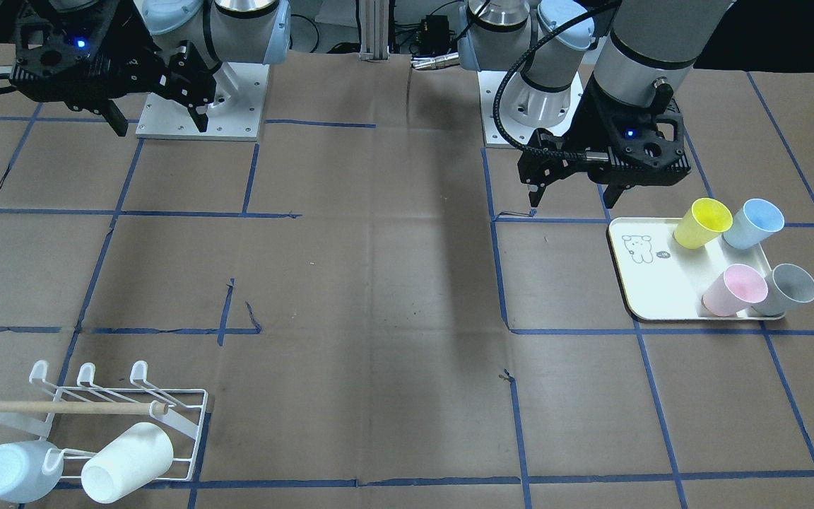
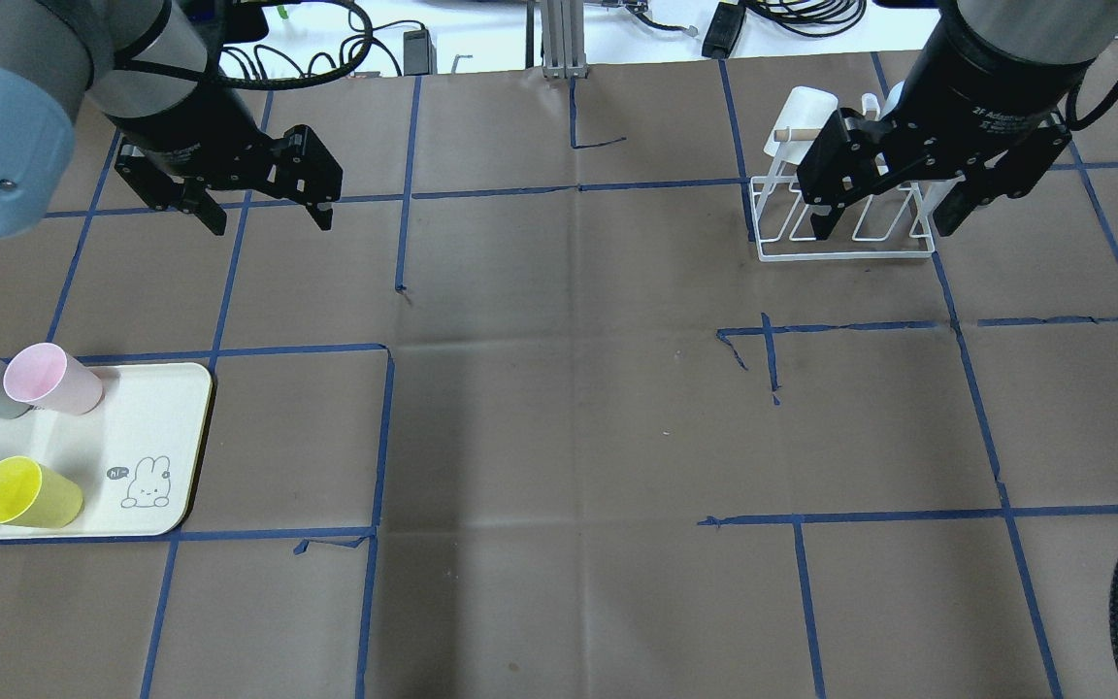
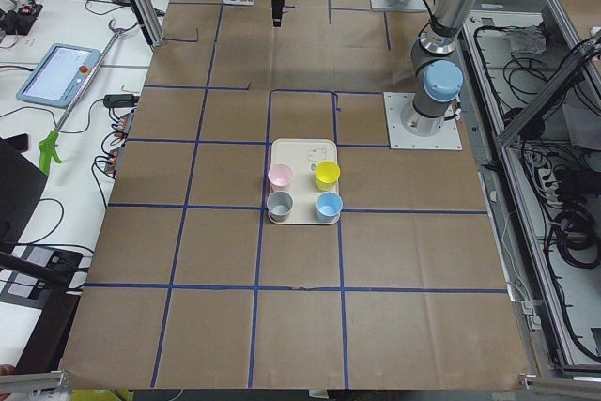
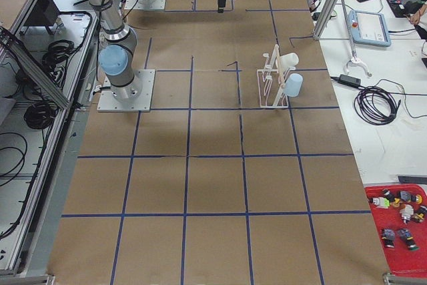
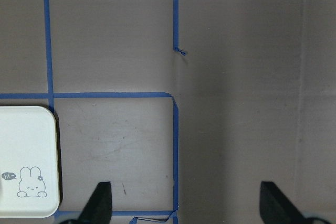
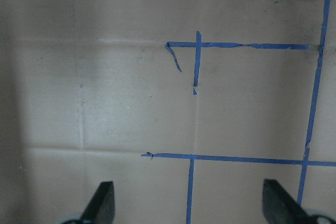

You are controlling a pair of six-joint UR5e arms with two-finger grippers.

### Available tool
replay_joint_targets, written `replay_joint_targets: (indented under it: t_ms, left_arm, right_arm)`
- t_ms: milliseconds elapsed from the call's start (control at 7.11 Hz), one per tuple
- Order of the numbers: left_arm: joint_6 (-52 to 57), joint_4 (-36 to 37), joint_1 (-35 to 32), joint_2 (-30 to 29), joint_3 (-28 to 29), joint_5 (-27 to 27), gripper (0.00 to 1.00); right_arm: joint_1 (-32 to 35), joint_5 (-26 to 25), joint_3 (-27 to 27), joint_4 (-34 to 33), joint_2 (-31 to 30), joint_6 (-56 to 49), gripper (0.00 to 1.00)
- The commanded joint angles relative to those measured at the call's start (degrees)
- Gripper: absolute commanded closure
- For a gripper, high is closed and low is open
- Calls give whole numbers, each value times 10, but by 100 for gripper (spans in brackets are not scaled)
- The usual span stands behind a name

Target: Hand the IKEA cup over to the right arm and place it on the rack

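Note:
Several IKEA cups stand on a cream tray (image 1: pixel 651 283): yellow (image 1: pixel 702 223), blue (image 1: pixel 753 223), pink (image 1: pixel 734 290) and grey (image 1: pixel 790 290). My left gripper (image 2: pixel 268 216) hangs open and empty above the table, beside the tray; the tray corner (image 5: pixel 26 161) shows in its wrist view. The white wire rack (image 1: pixel 117 417) with a wooden dowel handle carries a white cup (image 1: pixel 128 461) and a pale blue cup (image 1: pixel 15 470). My right gripper (image 2: pixel 884 221), on the right arm (image 2: pixel 996 68), is open and empty, high over the bare table, short of the rack (image 2: pixel 845 233).
Brown paper with a blue tape grid covers the table (image 2: pixel 559 388). The two arm base plates (image 1: pixel 202 106) (image 1: pixel 527 106) sit at the robot's edge. Cables, a tablet (image 3: pixel 56 72) and a red parts bin (image 4: pixel 400 225) lie on side benches off the table.

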Motion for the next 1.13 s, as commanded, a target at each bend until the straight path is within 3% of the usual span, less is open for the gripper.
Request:
replay_joint_targets:
  t_ms: [0,985]
  left_arm:
    - [0,0,0,0,0,0,1]
    - [0,0,0,0,-2,0,1]
  right_arm:
    - [0,-15,14,-22,0,3,0]
    - [2,-10,29,-38,1,6,0]
